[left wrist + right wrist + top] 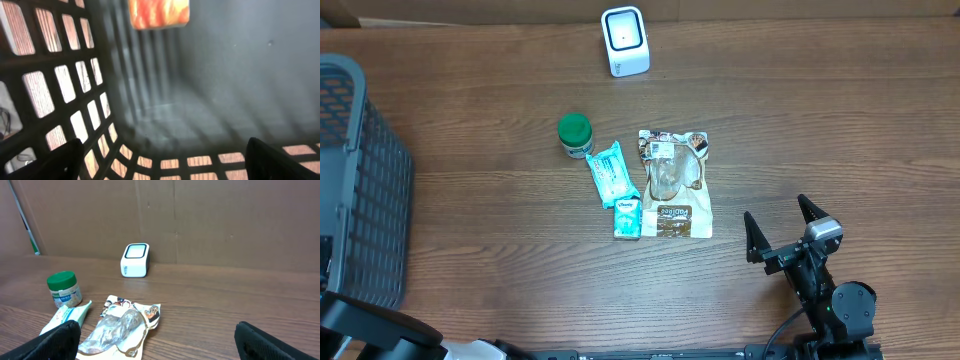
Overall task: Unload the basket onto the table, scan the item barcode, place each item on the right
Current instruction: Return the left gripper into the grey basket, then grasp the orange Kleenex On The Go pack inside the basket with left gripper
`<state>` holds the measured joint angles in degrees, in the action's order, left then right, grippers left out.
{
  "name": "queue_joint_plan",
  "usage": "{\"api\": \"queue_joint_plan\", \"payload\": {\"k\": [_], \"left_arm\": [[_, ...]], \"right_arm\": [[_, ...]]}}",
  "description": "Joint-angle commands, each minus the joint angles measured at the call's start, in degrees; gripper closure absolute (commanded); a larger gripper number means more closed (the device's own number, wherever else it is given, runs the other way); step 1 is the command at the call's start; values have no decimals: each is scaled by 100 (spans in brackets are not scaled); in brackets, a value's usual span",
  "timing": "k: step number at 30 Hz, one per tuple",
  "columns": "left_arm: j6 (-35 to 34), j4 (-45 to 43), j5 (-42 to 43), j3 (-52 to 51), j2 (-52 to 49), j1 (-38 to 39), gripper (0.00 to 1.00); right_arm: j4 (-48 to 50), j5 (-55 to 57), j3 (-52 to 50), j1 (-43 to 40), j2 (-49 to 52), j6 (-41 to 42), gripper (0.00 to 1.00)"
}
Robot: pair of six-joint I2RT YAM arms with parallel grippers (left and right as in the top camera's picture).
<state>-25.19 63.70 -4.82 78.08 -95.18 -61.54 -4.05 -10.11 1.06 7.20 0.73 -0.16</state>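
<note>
Progress looks late: green-lid jar (575, 135), wipes pack (613, 172), tissue pack (627, 218) and snack bag (674, 185) already lie on the desk (840, 110), well short of the scanner (625, 40), none lifted. Right pincer (776, 212) gapes wide, empty, near the snack bag. Left pincer (165, 152) is spread wide inside the basket (55, 85), gripping nothing.

I read this as a mock shop checkout built in a lab, not a real store. Retail cues: a small white barcode scanner (625, 40) stands on the wood-grain table (820, 120), and a dark mesh shopping basket (360, 180) sits at the left edge. Packaged goods lie mid-table: green-lidded jar (575, 135), wipes pack (613, 172), tissue pack (627, 218), snack pouch (675, 185). Lab cues: plain brown cardboard sheets (225, 220) form the back wall in my right wrist view, and a robot arm (845, 305) sits at the near table edge.
</note>
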Motion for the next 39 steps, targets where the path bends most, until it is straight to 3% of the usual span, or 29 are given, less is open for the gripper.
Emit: {"api": "queue_joint_plan", "payload": {"k": [1, 39], "left_arm": [[-59, -138, -175, -160, -24, -33, 12], [-57, -535, -177, -186, -485, -636, 11]], "right_arm": [[28, 0, -59, -20, -57, 20, 0], [28, 0, -59, -20, -57, 17, 0]]}}
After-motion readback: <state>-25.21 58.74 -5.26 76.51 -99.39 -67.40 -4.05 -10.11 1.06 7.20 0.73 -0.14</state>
